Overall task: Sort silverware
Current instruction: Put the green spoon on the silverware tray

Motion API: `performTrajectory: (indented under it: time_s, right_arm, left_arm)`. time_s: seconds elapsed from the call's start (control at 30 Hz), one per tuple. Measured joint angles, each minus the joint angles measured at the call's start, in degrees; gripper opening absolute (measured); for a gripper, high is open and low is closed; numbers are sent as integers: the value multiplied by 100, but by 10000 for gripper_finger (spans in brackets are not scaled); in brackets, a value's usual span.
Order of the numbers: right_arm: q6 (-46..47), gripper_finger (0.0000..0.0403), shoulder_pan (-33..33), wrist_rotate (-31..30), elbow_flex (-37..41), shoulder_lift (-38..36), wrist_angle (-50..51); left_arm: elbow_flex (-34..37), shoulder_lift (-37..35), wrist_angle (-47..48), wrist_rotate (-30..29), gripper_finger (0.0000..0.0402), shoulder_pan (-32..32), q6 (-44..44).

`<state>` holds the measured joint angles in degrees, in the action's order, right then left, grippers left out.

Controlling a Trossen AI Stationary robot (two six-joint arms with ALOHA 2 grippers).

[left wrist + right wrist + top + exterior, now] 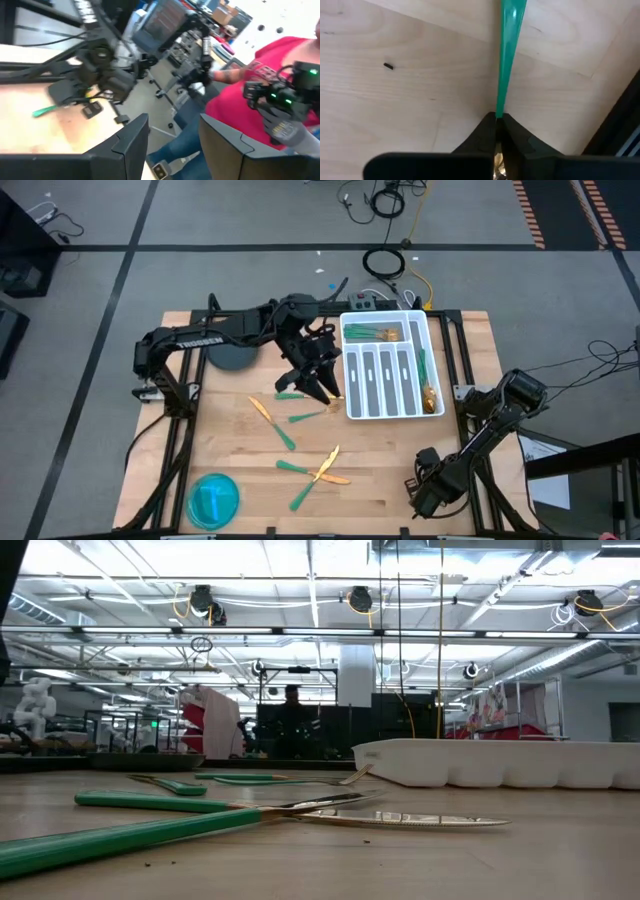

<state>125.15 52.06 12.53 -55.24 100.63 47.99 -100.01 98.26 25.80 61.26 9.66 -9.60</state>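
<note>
One piece of silverware (507, 50) decides the coming move. The right gripper (497, 117) is clenched on the thin end of its teal handle, low over the table (395, 100) near the near-right corner. A strip of the table's dark frame shows close beside it. From the pinch the handle runs straight ahead, in line with the fingers, flat on or just above the wood. Something gold shows low between the fingers, too little to tell whether the piece is a fork, spoon or knife. From overhead the arm hides the piece, so I cannot tell which table edge its long axis follows. The white tray (350, 405) sits by the right edge toward the far side, its long slots running far to near. The carry therefore goes away from the near edge, and I judge the handle must turn parallel to those slots before lowering. The left gripper (315, 375) is released, fingers apart. It hangs over the table's middle just left of the tray, nearer the loose pieces (325, 465) scattered across the middle and toward the near edge.
</note>
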Motion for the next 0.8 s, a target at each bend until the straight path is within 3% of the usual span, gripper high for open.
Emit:
performTrajectory:
  time_s: [0.33,0.43,0.6,0.7,0.8]
  right_arm:
    - [-240,1,-118,-1526,-840,18,235]
    - [-329,1,-273,-2317,-1107,-118,987]
    - [-456,0,-679,-3356,-1208,-1035,2663]
    - [-482,0,-996,-3666,-1209,-1774,3976]
    - [-874,0,-1410,-4002,-966,-2687,4091]
  left_arm:
    - [0,-2,99,-51,178,198,114]
    - [0,-2,95,-51,178,200,148]
    - [0,-2,99,-51,178,198,141]
    - [0,-2,111,-51,178,198,139]
    - [0,-2,115,-51,178,198,146]
